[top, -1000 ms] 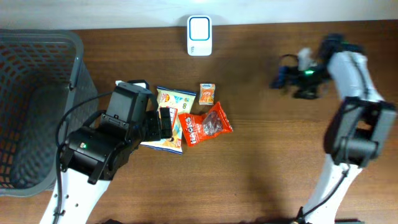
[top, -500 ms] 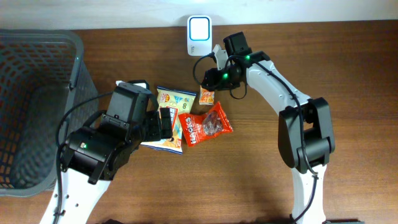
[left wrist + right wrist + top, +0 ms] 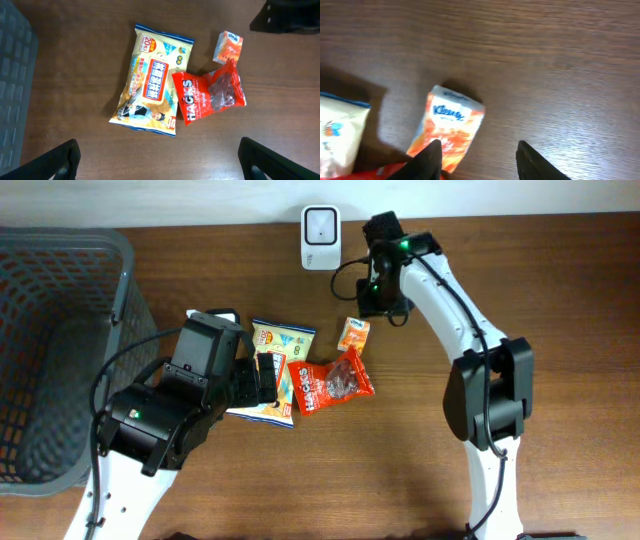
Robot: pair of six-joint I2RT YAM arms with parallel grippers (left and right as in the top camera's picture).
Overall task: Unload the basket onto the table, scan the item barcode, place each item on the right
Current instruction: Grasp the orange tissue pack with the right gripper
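Tissue pack point(image 3: 352, 333) lies flat on desk point(image 3: 450, 260), below and right of white scanner point(image 3: 320, 225), apart from it; long axis tilted, upper end toward the right arm, lower end touching or overlapping the top corner of the red bag point(image 3: 330, 383). Pack is orange and white; "Kleenex" in blue reads across its upper end in the right wrist view; no barcode visible on the upturned face.

Right gripper point(image 3: 480, 160) above the pack's right side, fingers apart, bare desk between them; left finger overlaps the pack's lower edge in view, contact cannot be told.

Left gripper point(image 3: 160, 160) wide apart, empty, over wipes pack point(image 3: 152, 92); "20" legible on it; red bag lettering reads "HACKS".
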